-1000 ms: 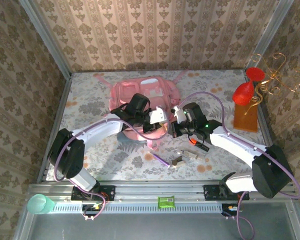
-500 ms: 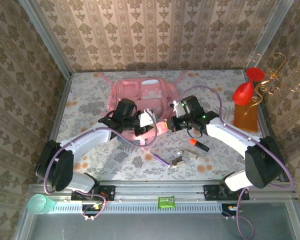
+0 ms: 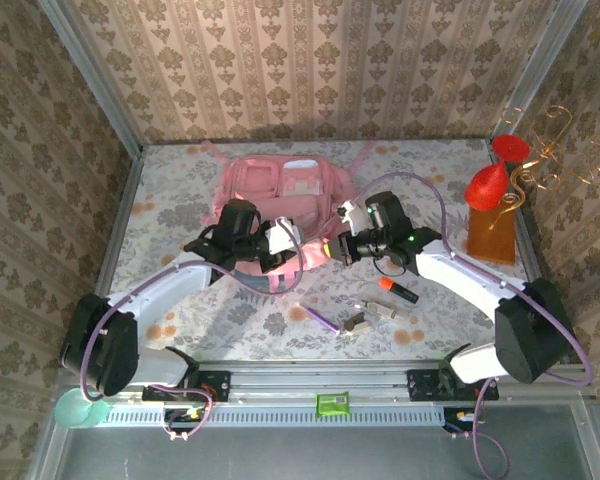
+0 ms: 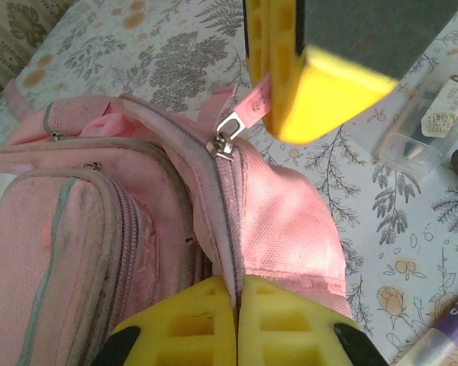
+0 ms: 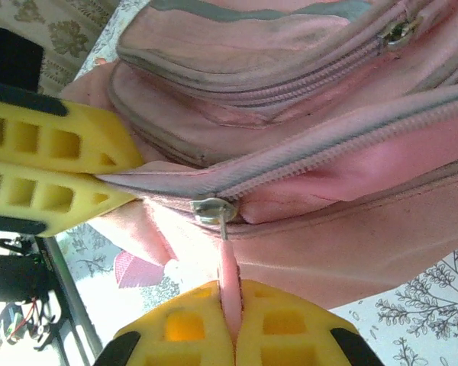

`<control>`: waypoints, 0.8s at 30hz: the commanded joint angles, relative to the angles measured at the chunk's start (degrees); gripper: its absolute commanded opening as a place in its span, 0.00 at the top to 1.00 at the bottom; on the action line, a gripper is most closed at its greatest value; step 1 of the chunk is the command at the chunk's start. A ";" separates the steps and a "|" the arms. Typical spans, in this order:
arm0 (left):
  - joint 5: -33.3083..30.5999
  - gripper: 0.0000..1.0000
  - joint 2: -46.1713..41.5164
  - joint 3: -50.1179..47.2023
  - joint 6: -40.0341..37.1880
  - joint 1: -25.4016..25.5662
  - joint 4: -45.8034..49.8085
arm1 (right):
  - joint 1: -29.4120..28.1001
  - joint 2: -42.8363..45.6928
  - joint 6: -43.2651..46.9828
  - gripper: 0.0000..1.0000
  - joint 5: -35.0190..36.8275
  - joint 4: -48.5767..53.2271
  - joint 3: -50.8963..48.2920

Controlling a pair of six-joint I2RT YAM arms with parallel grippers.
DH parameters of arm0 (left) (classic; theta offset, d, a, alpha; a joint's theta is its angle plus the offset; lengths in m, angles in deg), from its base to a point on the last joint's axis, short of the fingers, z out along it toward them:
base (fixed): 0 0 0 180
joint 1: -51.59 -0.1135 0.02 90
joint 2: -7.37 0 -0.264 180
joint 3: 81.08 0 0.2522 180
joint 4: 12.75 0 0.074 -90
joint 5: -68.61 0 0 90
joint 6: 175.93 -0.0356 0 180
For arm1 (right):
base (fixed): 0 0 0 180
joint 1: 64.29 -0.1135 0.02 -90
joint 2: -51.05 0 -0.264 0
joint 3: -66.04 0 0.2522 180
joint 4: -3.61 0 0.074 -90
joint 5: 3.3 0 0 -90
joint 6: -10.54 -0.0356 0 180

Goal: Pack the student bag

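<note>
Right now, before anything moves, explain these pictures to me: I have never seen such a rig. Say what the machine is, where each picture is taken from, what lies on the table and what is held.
This is a robot: two arms fixed at the near edge of a table, each ending in a two-finger hand. One picture looks down from above; the other two come from cameras on the wrists, so yellow fingers show at the bottom. On the table lie the pink student bag, an orange-and-black marker and a purple pen. The left hand is shut on the bag's fabric beside the zip. The right hand is shut on the zip's pink pull tab.
</note>
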 commanded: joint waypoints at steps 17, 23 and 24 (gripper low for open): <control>-8.87 1.00 5.41 3.73 1.70 0.92 0.96 | -7.35 5.77 0.48 1.00 -3.23 -0.79 0.71; -7.36 1.00 5.46 3.68 0.81 0.96 2.07 | -6.21 7.85 -0.48 1.00 9.84 5.39 1.63; -7.04 1.00 5.01 3.42 0.51 0.93 2.60 | -5.44 7.76 -1.39 1.00 15.89 7.85 2.12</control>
